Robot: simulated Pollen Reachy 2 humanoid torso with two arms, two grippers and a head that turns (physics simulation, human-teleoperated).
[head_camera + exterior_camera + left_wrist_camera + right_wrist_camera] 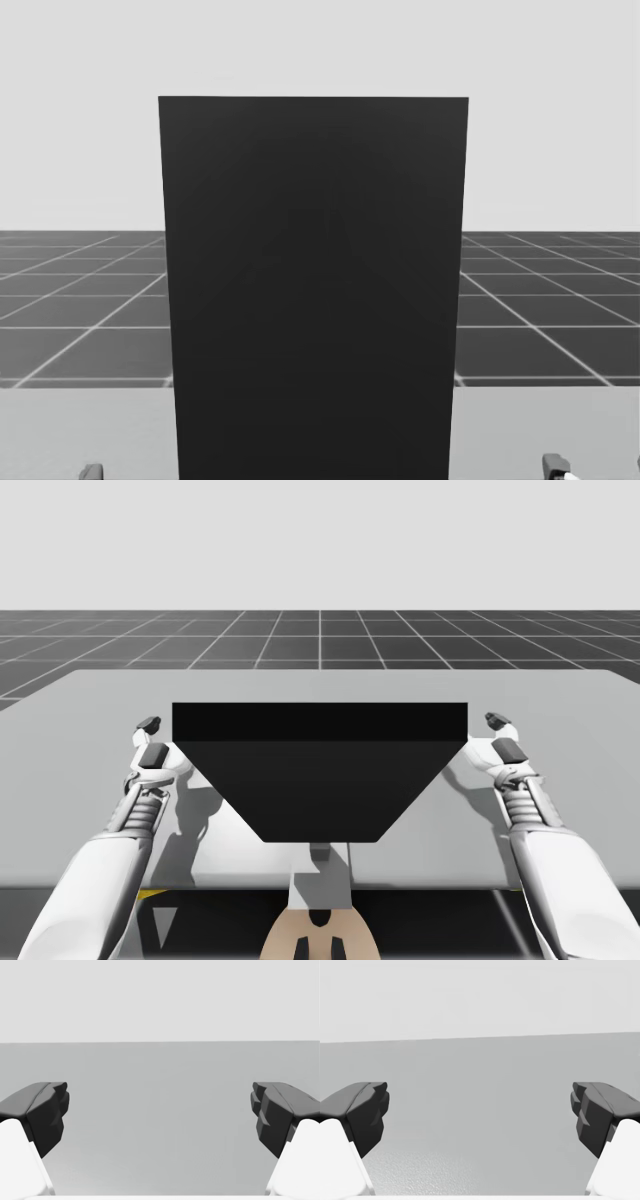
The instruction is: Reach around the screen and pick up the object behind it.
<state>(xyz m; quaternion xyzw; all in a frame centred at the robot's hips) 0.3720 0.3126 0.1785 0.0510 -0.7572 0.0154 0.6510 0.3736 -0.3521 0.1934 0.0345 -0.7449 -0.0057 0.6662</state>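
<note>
Tall black screen (320,770) stands upright at the ctr of a grey table (90,710), its flat face toward the robot. In the high view the L gripper (150,738) sits at the screen's 9 o'clock, just beside its left edge w/o touching. The R gripper (501,735) mirrors it at 3 o'clock, just beside the right edge, also apart. Both wrist views show the fingers spread wide w/ nothing btwn them and bare tabletop ahead. Open table runs outboard of each gripper, toward 9 and toward 3. A bare strip lies past the screen's top edge at 12, up to the far table edge. Object: cannot tell where it is, as the screen hides the table right behind it.
</note>
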